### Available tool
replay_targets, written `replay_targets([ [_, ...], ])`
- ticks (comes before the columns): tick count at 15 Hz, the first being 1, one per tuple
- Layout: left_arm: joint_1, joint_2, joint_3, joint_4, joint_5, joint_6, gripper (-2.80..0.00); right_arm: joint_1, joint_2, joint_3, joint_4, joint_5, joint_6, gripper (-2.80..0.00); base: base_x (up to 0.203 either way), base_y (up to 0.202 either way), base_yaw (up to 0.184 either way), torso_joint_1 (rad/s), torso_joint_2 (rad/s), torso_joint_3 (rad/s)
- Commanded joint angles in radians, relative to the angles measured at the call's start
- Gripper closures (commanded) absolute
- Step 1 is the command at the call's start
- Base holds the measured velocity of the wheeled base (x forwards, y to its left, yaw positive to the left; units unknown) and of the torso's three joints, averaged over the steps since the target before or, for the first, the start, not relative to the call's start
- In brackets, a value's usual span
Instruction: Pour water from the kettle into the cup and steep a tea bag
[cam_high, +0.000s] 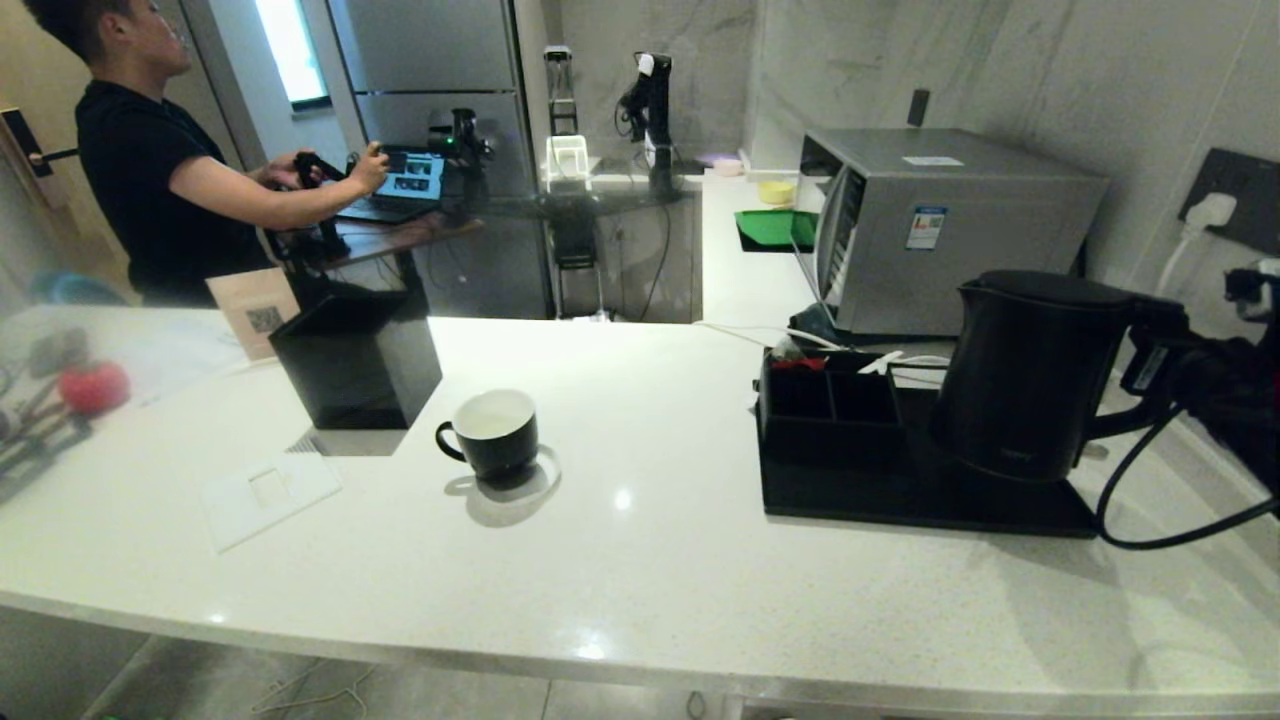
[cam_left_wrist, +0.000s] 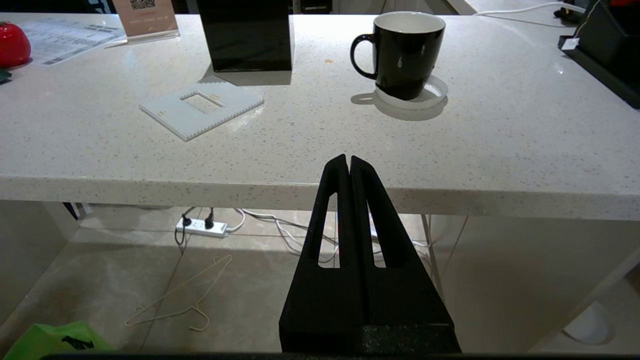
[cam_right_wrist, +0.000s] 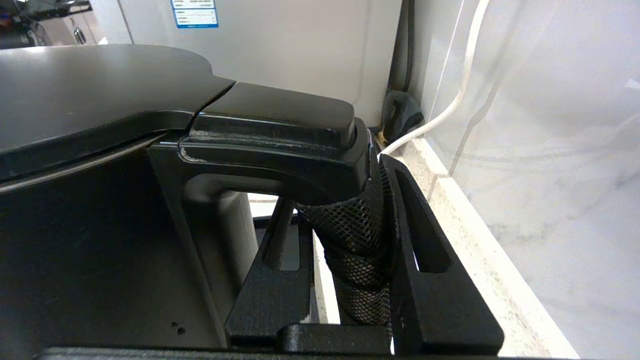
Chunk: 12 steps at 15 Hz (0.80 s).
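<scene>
Right jaws: the right gripper (cam_right_wrist: 345, 220) is clamped on the kettle's handle (cam_right_wrist: 350, 240), one finger on each side of its mesh-textured grip, just under the handle's top.
Left jaws: the left gripper (cam_left_wrist: 348, 165) is pressed closed with nothing in it, pointing level forward at the tabletop's (cam_left_wrist: 300, 145) front edge, well short of the cup.
Kettle (cam_high: 1030, 370): upright, lid closed, at the right end of a black tray (cam_high: 900, 500), its handle turned to the right toward the right arm.
Cup (cam_high: 495, 432): upright on a clear round coaster (cam_left_wrist: 430, 95) near the middle of the tabletop, handle to the left, well apart from the kettle; whether it holds anything I cannot tell.
Tea bag: not made out in any view.
Tray compartments (cam_high: 830, 395): at the tray's left end, just beside the kettle.
Black box (cam_high: 355, 360): behind and left of the cup.
White grooved tile (cam_left_wrist: 202, 107): flat in front of the box.
Microwave (cam_high: 940, 225): behind the tray.
Person (cam_high: 150, 170): at a desk in the far left background.
</scene>
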<state>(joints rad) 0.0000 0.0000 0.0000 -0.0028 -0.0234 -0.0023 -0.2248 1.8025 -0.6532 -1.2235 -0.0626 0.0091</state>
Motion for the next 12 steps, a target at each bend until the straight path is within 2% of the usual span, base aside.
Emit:
replay_targets([
  [1,0.0,0.0,0.0,0.0,0.0,-0.001,0.0,-0.004,0.045,0.0,-0.025,0.0,0.0,0.0,0.0,0.0,0.0,0.0,0.0,0.0],
  [6,0.0,0.0,0.0,0.0,0.0,-0.001,0.0,-0.004,0.135,-0.005,-0.13,0.001,0.001,0.0,0.0,0.0,0.0,0.0,0.0,0.0],
  [12,0.0,0.0,0.0,0.0,0.0,-0.001,0.0,-0.004,0.188,-0.008,-0.181,0.002,0.0,0.0,0.0,0.0,0.0,0.0,0.0,0.0],
])
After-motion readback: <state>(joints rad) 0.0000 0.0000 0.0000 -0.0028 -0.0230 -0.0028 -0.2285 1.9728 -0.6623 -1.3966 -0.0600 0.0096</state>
